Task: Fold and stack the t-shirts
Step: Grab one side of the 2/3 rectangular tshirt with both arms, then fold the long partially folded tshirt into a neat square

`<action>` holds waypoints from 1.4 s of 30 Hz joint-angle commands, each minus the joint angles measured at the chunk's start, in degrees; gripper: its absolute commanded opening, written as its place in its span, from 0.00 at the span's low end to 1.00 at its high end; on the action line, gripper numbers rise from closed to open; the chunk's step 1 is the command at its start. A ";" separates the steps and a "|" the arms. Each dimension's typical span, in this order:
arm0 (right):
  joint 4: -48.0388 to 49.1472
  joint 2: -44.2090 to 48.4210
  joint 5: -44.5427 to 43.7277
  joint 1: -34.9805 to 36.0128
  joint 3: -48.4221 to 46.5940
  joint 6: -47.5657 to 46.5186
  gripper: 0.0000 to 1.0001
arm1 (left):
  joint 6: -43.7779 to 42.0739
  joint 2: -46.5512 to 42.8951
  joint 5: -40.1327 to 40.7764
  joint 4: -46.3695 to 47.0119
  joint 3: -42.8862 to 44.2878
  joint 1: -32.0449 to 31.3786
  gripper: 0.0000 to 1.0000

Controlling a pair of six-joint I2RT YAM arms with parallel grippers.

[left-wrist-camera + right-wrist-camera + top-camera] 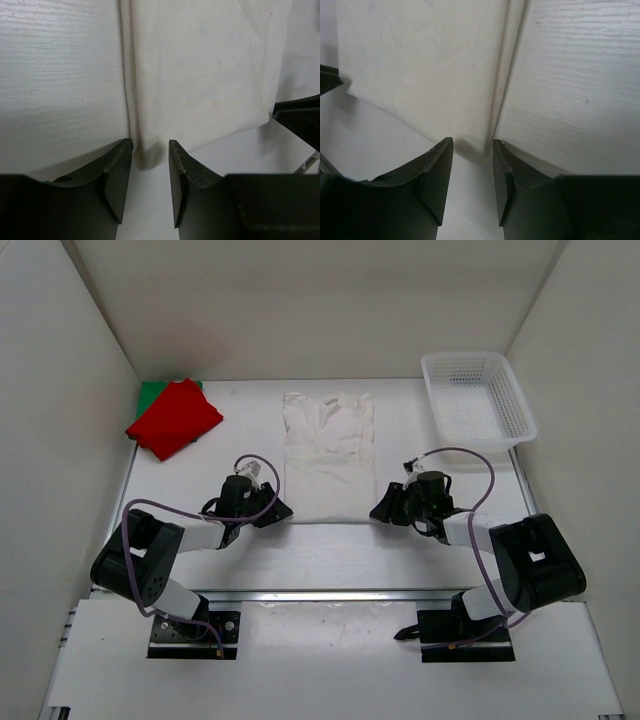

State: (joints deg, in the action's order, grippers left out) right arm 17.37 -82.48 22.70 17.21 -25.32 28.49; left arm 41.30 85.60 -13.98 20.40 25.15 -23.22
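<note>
- Off-white t-shirt (328,445) lies flat mid-table as a long narrow rectangle. Its sides look turned in and its near hem faces the arms.
- Red t-shirt (175,418) sits folded on top of the green t-shirt (150,392) at the far left corner of the table (300,550), well apart from the white one. We judge those two done and stacked.
- Left hand (150,150) is low at the near left corner of the white shirt. Its fingers are parted with a narrow gap and the cloth corner sits right at the mouth, not pinched.
- Right hand (472,147) mirrors this at the near right corner: fingers parted, the folded edge lined up with the gap, nothing gripped.
- Step in hand, as we judge it: taking both near corners for the crosswise fold of the last shirt.
- Next move calls for both hands to nudge in and close on all layers at the corners. They then lift together and carry the near hem over toward the collar, kept level so the fold stays square.
- Left after that: moving the folded shirt onto the red/green pile.
- Basket (465,358) at far right is not involved.
</note>
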 commanded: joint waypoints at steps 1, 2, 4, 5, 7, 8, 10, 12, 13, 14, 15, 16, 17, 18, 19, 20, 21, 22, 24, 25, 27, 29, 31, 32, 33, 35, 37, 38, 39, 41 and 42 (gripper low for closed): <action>-1.81 -2.24 -0.21 0.10 -0.69 -1.42 0.36 | -1.39 0.01 0.80 -4.41 -0.62 -0.42 0.46; -1.90 -2.77 0.41 0.45 -0.78 -1.25 0.33 | -1.40 -0.17 1.23 -4.93 -0.97 -0.07 0.45; -2.34 -2.16 -0.55 1.59 -0.87 -1.33 0.32 | -2.09 -1.31 2.54 -6.42 -1.50 -0.42 0.48; -2.51 -2.25 -1.25 1.77 -0.61 -1.51 0.33 | -2.27 -1.75 3.25 -7.12 -1.68 -0.51 0.50; -1.47 -2.25 -0.47 1.68 -0.26 -0.81 0.31 | -2.54 -2.02 3.96 -6.52 -2.64 -0.68 0.48; -0.94 -2.68 0.06 1.51 0.18 -0.54 0.30 | -2.54 -2.02 3.61 -6.17 -2.99 -0.60 0.46; -0.32 -3.48 0.86 1.16 0.37 -0.10 0.25 | -2.10 -1.49 3.70 -5.55 -3.44 -0.77 0.37; 0.12 -3.66 1.03 1.68 0.10 0.16 0.17 | -2.10 -0.09 2.73 -5.03 -3.61 -1.21 0.31; 0.21 -3.74 1.03 1.68 0.27 -0.01 0.14 | -1.66 0.18 2.47 -4.41 -3.18 -1.47 0.27; 0.30 -3.83 1.12 1.68 0.19 -0.01 0.09 | -1.49 0.61 1.51 -3.80 -3.26 -1.47 0.20; 0.82 -3.22 1.12 1.86 0.36 0.33 0.06 | -0.96 0.97 0.80 -3.01 -3.44 -1.39 0.18; 1.00 -2.17 1.12 1.86 1.06 0.69 0.04 | -0.61 0.88 0.71 -2.83 -3.18 -1.30 0.11; 1.00 -1.99 0.86 2.29 0.80 0.69 0.03 | -0.34 0.36 0.79 -2.65 -3.26 -1.47 0.08; 1.00 -1.20 0.60 1.78 1.50 0.69 0.00 | -0.60 -0.34 1.05 -2.82 -3.35 -1.74 0.05; 0.31 0.28 0.51 1.95 1.76 0.69 0.00 | -0.43 -0.87 0.80 -3.70 -3.44 -2.17 0.00; -0.22 1.08 0.07 2.12 2.03 0.78 0.00 | -0.78 -2.01 0.79 -5.01 -3.00 -1.83 0.00; -1.53 2.48 0.07 2.65 2.73 0.43 0.00 | -0.96 -3.76 0.71 -5.72 -3.17 -2.26 0.00; -2.59 4.41 -0.20 3.87 4.21 0.34 0.00 | -1.48 -5.69 0.88 -7.47 -3.78 -2.53 0.00; -4.97 7.75 -0.55 5.19 6.24 0.69 0.01 | -1.92 -10.07 0.71 -10.20 -5.72 -2.88 0.00; -6.71 11.34 -1.16 6.24 8.08 1.30 0.00 | -2.53 -13.50 1.14 -12.56 -7.20 -3.58 0.00; -10.15 17.15 -2.48 9.06 11.25 2.97 0.00 | -3.07 -19.82 2.46 -17.22 -10.37 -5.68 0.00; -15.93 25.66 -5.11 13.62 14.85 6.73 0.00 | -1.85 -29.04 2.47 -24.93 -13.71 -8.14 0.00; -20.76 32.95 -6.25 16.96 15.83 9.82 0.00 | 0.00 -37.29 1.59 -30.58 -15.03 -9.72 0.00; -23.93 37.43 -7.74 18.89 15.48 11.48 0.00 | 1.40 -40.31 1.85 -33.99 -14.95 -10.43 0.00; -26.22 39.13 -8.54 19.61 14.26 12.20 0.00 | 2.03 -44.78 2.02 -36.90 -14.43 -10.44 0.00; -29.12 41.95 -8.64 17.00 9.45 10.11 0.00 | 1.42 -48.16 0.54 -39.81 -9.01 -8.34 0.00; -29.15 39.43 -4.53 11.63 3.98 6.15 0.00 | -0.60 -46.07 -2.09 -39.75 -3.65 -5.35 0.00; -28.53 36.28 -1.55 7.87 0.40 3.70 0.00 | -1.21 -43.70 -3.24 -39.22 -0.05 -3.43 0.00; -28.79 32.85 1.79 4.01 -3.47 1.07 0.00 | -2.09 -42.20 -2.99 -37.38 3.30 -2.28 0.00; -27.13 26.70 1.04 0.47 -9.36 -2.28 0.00 | -3.59 -34.32 -2.81 -34.13 8.57 -1.13 0.00; -26.77 21.88 1.55 -1.11 -13.75 -3.69 0.00 | -4.38 -32.01 -0.81 -33.24 12.43 -1.04 0.00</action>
State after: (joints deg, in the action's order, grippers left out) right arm -11.35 -52.75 22.48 20.21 -30.48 31.46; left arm 40.14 47.90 -15.81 -15.77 29.69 -25.82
